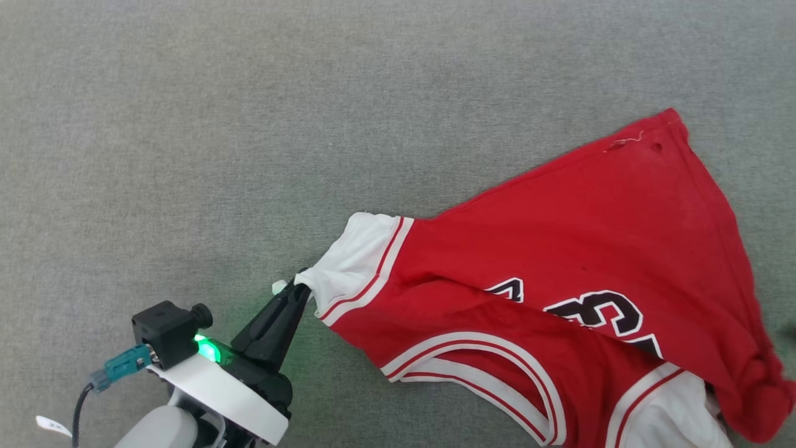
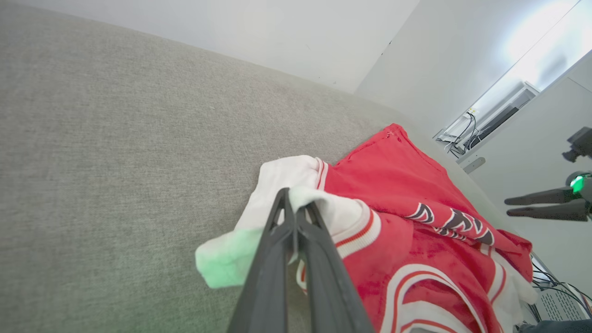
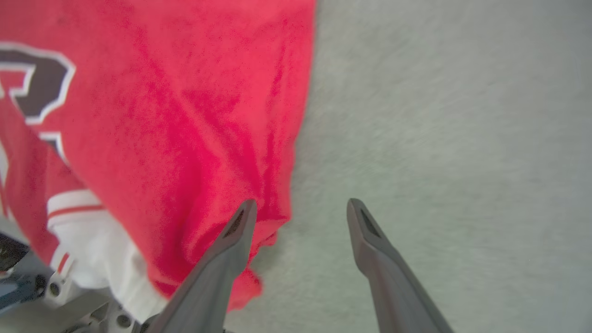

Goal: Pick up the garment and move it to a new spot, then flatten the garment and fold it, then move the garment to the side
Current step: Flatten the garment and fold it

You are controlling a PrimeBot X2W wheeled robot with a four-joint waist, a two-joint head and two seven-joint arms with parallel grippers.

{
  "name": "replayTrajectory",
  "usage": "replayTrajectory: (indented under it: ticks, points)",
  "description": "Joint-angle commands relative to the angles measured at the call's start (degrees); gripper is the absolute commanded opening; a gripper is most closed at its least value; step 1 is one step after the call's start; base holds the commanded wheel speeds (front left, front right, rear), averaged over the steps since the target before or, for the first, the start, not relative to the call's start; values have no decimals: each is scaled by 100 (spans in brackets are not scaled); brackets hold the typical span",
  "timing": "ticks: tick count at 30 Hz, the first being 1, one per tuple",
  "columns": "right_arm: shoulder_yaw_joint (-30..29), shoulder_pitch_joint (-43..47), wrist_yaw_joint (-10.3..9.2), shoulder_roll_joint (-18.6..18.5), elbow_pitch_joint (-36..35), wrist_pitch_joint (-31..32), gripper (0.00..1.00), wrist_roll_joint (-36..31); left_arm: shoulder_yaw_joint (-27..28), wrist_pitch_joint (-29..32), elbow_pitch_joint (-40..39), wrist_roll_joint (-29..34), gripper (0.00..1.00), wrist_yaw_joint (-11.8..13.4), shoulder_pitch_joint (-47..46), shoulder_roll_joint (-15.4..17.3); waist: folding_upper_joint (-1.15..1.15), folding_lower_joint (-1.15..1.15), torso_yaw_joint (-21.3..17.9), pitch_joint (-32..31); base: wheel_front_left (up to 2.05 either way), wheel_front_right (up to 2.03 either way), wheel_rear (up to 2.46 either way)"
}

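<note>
The garment (image 1: 578, 249), a red jersey with white sleeve panels and black-and-white numerals, lies rumpled on the grey fabric surface at the right of the head view. My left gripper (image 1: 303, 281) is shut on the edge of its white sleeve (image 1: 351, 255); in the left wrist view the closed fingers (image 2: 296, 203) pinch that white cloth (image 2: 333, 208). My right gripper (image 3: 300, 208) stands open above the surface, just off the garment's red edge (image 3: 277, 138), nothing between its fingers. It also shows at the right of the left wrist view (image 2: 511, 206), fingers apart.
The grey fabric surface (image 1: 249, 124) stretches wide to the left and back. In the left wrist view a pale wall (image 2: 300, 32) rises behind it, and cables and a shelf (image 2: 467, 134) show at the right.
</note>
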Motion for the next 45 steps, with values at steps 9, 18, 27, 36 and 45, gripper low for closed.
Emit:
replayTrajectory:
  ticks: [9, 18, 27, 36, 45]
  points:
    - [-611, -1801, -2, 500, 65, -89, 100, -663, -232, -12, -49, 83, 0, -22, -312, -245, 0, 0, 341, 406, 0, 0, 0]
    - [1057, -3701, -2, 914, 1334, 179, 100, -1245, -443, -12, 28, 90, 0, -22, -650, -428, 0, 0, 617, 803, 0, 0, 0]
    - [2419, -4459, -5, 846, 2686, 485, 0, -1119, -506, -12, 71, 142, 0, -22, -767, -551, 0, 0, 823, 915, 0, 0, 0]
    - [2255, -5347, -7, 1063, 3106, -493, 0, -924, -753, -12, 506, -303, 0, -18, -1678, -247, 0, 0, 655, 633, 0, 0, 0]
    - [1620, -7173, -7, 1734, 4259, -1767, 0, -1233, -426, 170, 1556, -1291, 0, -16, -4326, -8, 0, 0, 361, 873, 0, 0, 0]
